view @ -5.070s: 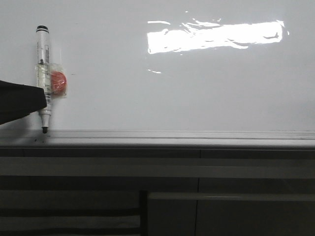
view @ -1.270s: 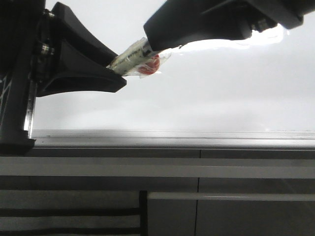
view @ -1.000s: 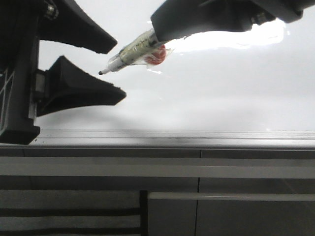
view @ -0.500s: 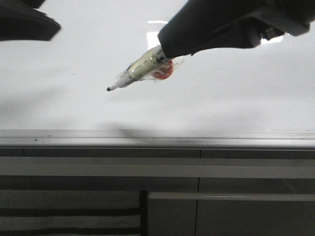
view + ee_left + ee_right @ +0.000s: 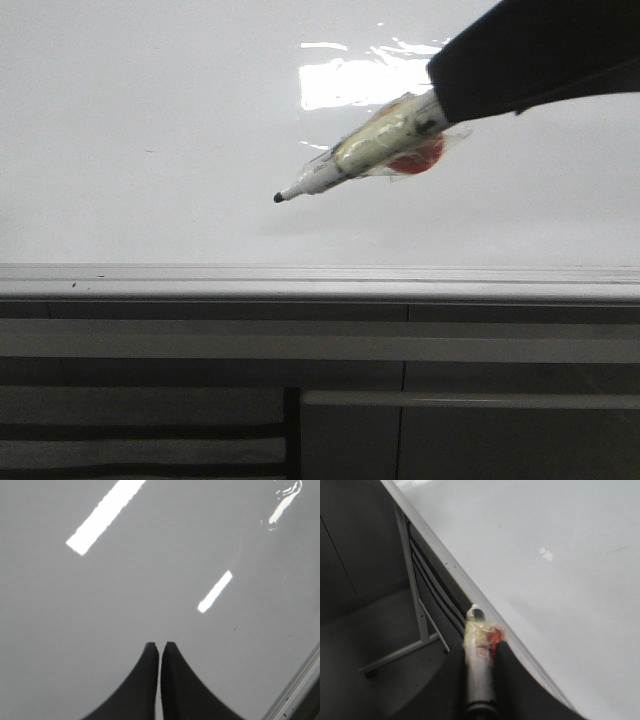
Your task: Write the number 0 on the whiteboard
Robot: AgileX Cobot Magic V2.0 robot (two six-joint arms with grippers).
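Dim room under the bench

Grey cabinet panels (image 5: 350,420) run along the front; a pale metal frame leg (image 5: 412,580) stands on a dark grey floor (image 5: 365,635).

marker (image 5: 360,152): passed to right gripper (image 5: 440,110) | left gripper (image 5: 160,647): withdrawn, fingers closed

the whiteboard (image 5: 150,130) lies bare to its near edge rail; only the right tool's (image 5: 440,115) marker (image 5: 350,160) slants over it.
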